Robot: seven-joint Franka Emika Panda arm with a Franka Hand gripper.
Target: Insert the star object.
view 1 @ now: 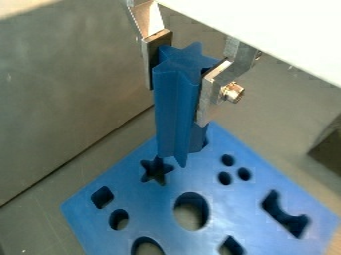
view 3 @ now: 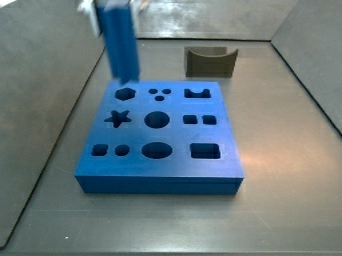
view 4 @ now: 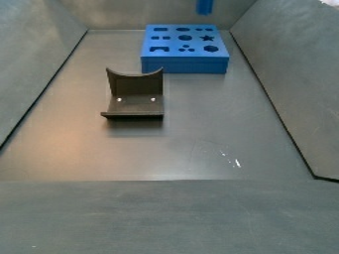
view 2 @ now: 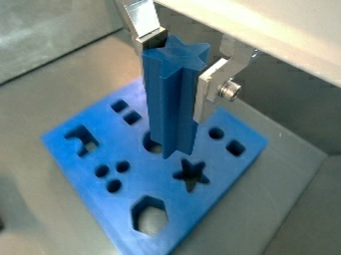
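Observation:
The gripper (view 1: pixel 184 65) is shut on the star object (view 1: pixel 177 100), a tall bright-blue ridged peg, and grips it near its top; it shows the same way in the other wrist view, gripper (view 2: pixel 180 65) and peg (view 2: pixel 173 95). The peg hangs upright over the flat blue block (view 1: pixel 253 214). Its lower end is beside the star-shaped hole (view 1: pixel 158 171), not in it. In a side view the peg (view 3: pixel 120 40) stands over the block's far left part, above the star hole (view 3: pixel 118 119). In the other side view only the peg's lower tip (view 4: pixel 205 5) shows, above the block (view 4: pixel 185 48).
A dark grey curved piece (view 3: pixel 210 60) lies on the floor beyond the block; it is also in the other side view (view 4: pixel 133 94). Grey walls (view 3: pixel 301 70) enclose the floor. The block carries several other shaped holes, among them a large round one (view 3: pixel 158 151).

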